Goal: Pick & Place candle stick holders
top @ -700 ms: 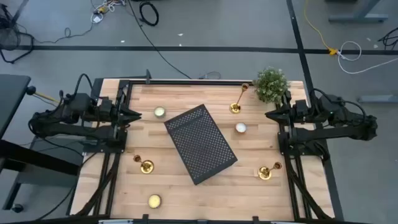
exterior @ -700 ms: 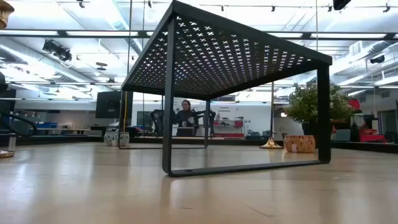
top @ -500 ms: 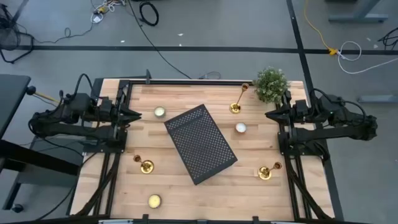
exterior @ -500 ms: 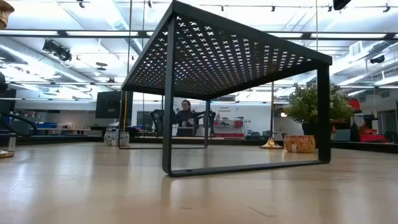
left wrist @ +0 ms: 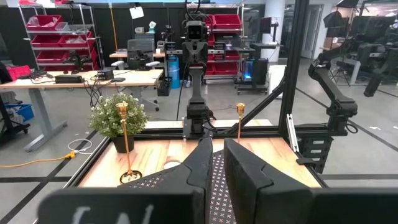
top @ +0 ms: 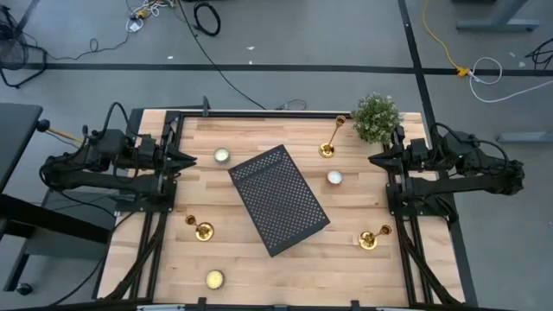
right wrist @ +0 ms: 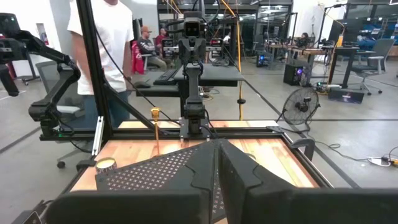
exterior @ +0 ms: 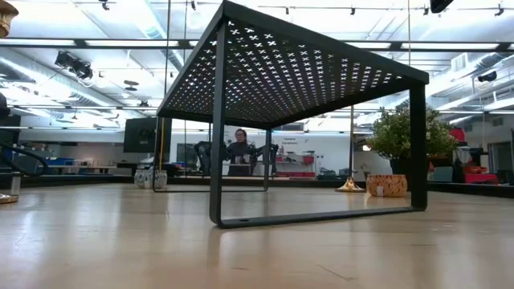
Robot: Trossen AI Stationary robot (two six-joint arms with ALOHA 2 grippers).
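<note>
My left gripper point(top: 192, 160) and right gripper point(top: 373, 159) wait at the table's point(top: 346, 259) two side edges, both holding nothing. Between them stands a black rack point(top: 278, 199). The three holders stand apart on the wood: one point(top: 327, 149) beside the plant point(top: 377, 117), one point(top: 202, 230) near the left arm's base, one point(top: 369, 239) near the right's.

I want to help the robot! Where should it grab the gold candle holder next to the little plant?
Probably by its thin stem. That candle stick holder stands upright beside the plant, with a wide round base and a small cup on top, so the stem is the narrowest part to pinch. The right gripper waits closest, so coming in level from its side, jaws either side of the stem, looks best.
</note>
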